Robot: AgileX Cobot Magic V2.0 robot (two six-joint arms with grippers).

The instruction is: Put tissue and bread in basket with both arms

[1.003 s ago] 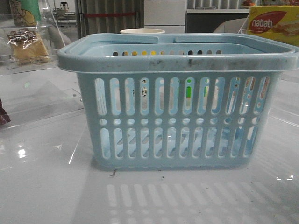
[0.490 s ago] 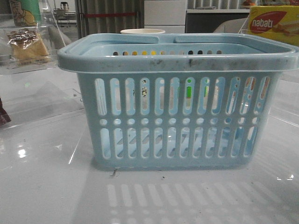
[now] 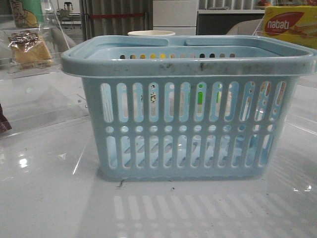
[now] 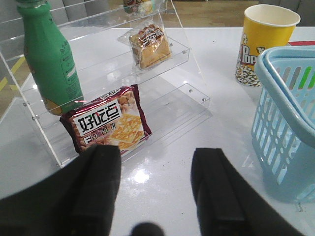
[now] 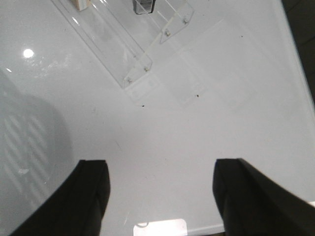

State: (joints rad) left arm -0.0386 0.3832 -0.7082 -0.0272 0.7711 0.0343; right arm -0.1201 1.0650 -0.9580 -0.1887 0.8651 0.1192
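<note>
The light blue basket (image 3: 188, 106) stands upright on the glossy white surface (image 3: 49, 198), and everything else is placed from it. Through its slots it looks bare inside, though the floor is only partly visible. To the basket's left, well apart, a clear acrylic tiered shelf (image 4: 183, 93) carries the wrapped bread slice (image 4: 150, 45) on an upper step, a green bottle (image 4: 51, 59) beside it on the far end, and a maroon cracker packet (image 4: 110, 120) leaning on the lowest step. Behind the basket, just beside its far rim, sits a yellow popcorn cup (image 4: 263, 42); a yellow-red nabati box (image 3: 290, 25) stands behind the basket's right end. The left pincer (image 4: 155, 184) hangs wide open and holds nothing, near the shelf's lowest step. The right pincer (image 5: 160, 194) is likewise spread wide and empty above bare surface, near a second clear stand (image 5: 125, 44). The tissue cannot be made out.
</note>
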